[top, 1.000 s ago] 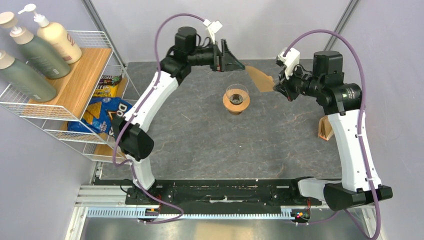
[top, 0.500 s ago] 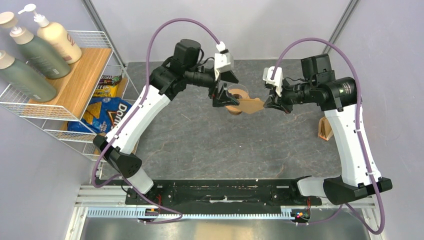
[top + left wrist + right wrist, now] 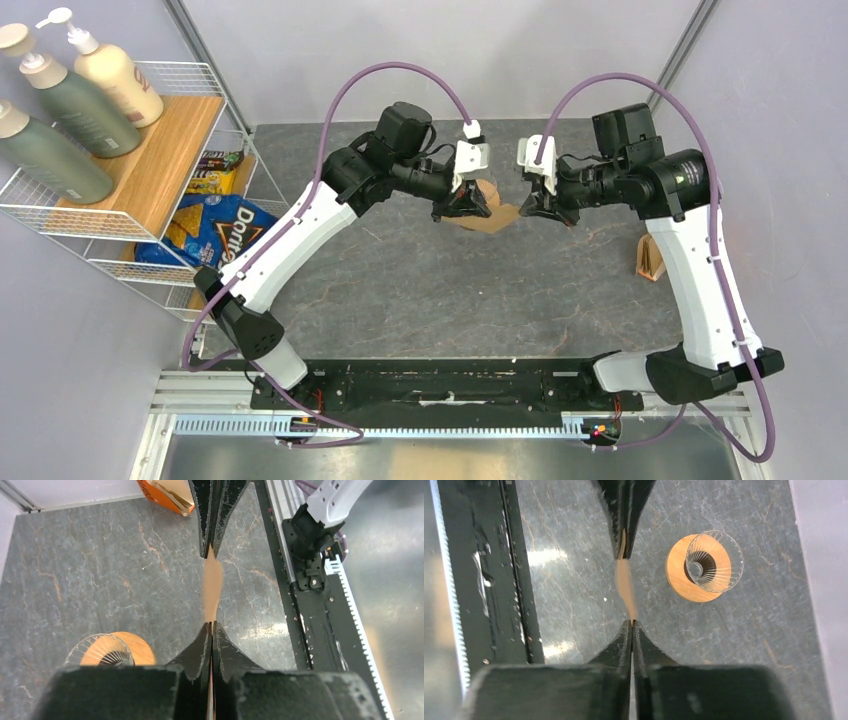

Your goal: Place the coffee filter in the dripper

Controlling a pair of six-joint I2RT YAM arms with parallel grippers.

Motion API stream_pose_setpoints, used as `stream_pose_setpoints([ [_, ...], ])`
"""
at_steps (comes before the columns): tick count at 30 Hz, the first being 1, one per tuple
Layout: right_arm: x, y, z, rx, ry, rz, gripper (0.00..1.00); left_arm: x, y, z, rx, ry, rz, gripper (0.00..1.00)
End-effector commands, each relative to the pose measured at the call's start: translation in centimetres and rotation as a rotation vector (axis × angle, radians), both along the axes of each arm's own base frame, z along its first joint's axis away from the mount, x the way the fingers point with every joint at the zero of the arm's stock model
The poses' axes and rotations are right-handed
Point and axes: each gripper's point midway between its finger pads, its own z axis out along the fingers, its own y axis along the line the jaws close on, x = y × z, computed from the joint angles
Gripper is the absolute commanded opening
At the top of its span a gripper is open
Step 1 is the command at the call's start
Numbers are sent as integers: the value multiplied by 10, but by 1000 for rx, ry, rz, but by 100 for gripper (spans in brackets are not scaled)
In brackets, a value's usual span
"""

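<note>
1. Left end effector (image 3: 210, 626): I see its two fingers pressed together on one edge of the coffee filter (image 3: 212, 582). It is clamped on the paper, with no gap showing between the jaws.
2. Right end effector (image 3: 631, 623): its fingers are likewise closed on the opposite edge of the same filter. It is gripping it.
3. The two end effectors face each other tip to tip, with the filter stretched between them. Both wrist views show the paper edge-on, as a thin tan strip.
4. The filter hangs in the air above the tabletop (image 3: 420, 290), touching nothing but the two sets of fingers. It is not in the dripper.
5. Dripper (image 3: 704, 567): it stands upright on the tabletop, its ribbed glass cone open upward and its light-wood collar beneath. It is just beside the held filter and apart from it. The cone holds nothing that I can see.
6. In the top view the dripper is largely hidden behind the left end effector, and I cannot judge its outline there.
7. A bundle of brown papers (image 3: 650, 257) stands at the right side of the tabletop, well apart from the filter.
8. At the left stands a wire shelf (image 3: 200, 72) carrying pump bottles (image 3: 110, 75), with a Doritos bag (image 3: 215, 230) on its lower level.
</note>
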Motion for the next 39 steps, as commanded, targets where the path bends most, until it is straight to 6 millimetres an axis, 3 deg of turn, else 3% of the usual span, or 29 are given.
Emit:
stream_pose_setpoints([
  [1,15,12,27,99,-2,-74,14,12,-2,17,-71,-20,84,2],
  [4,31,13,47,196,9,-198,57,37,4,49,-258,143,209,2],
  [6,37,8,57,264,20,-268,73,54,15,73,-392,226,276,2],
  [8,31,8,56,286,34,-259,87,60,27,108,-555,249,289,2],
  [13,25,23,64,403,65,-215,93,33,41,151,-774,232,182,2],
  [20,30,35,93,534,28,-173,95,3,45,172,-825,257,88,2],
  [23,23,39,103,562,16,-130,90,-3,44,169,-818,287,66,2],
  [28,15,44,112,576,24,-98,72,-4,39,152,-778,313,80,2],
  [34,-2,51,104,548,91,-39,60,-2,38,135,-743,328,98,2],
  [37,-1,53,98,538,104,-40,40,-5,37,133,-732,337,89,2],
  [38,-1,53,98,531,103,-37,29,-5,37,132,-726,337,90,2],
  [39,-1,53,95,518,107,-34,11,-5,37,131,-715,331,90,3],
])
